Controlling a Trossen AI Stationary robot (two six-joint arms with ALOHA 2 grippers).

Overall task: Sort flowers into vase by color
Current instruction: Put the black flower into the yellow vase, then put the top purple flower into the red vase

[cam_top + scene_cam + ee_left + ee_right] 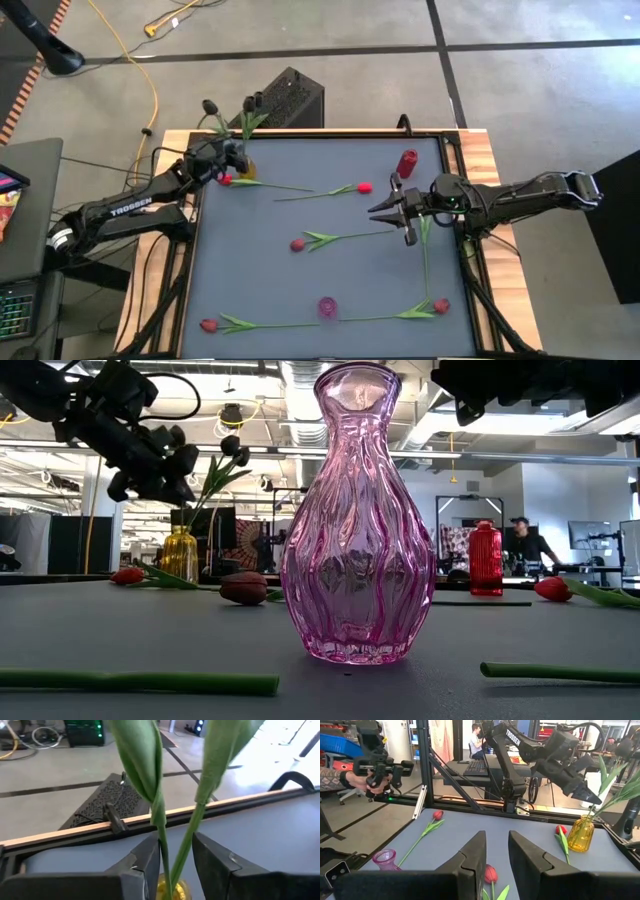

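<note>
Your yellow vase (581,834) at the far left corner holds three dark-headed tulips (232,112), and your left gripper's (172,865) fingers, slightly spread, straddle two of their stems above its mouth. The pink vase (356,520) and red vase (407,162) look empty. Six red tulips (330,190) lie across the grey tabletop (260,270); your right gripper (398,212) hovers mid-right, fingers parted, while a person (524,543) sits in the room beyond.

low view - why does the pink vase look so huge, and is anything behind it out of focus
Low view: the pink vase stands close to the lens, so it dwarfs the yellow vase and red vase; the room beyond is soft, with bright ceiling lights. Left wrist view: the green stems loom large and slightly blurred between the left end effector fingers.
</note>
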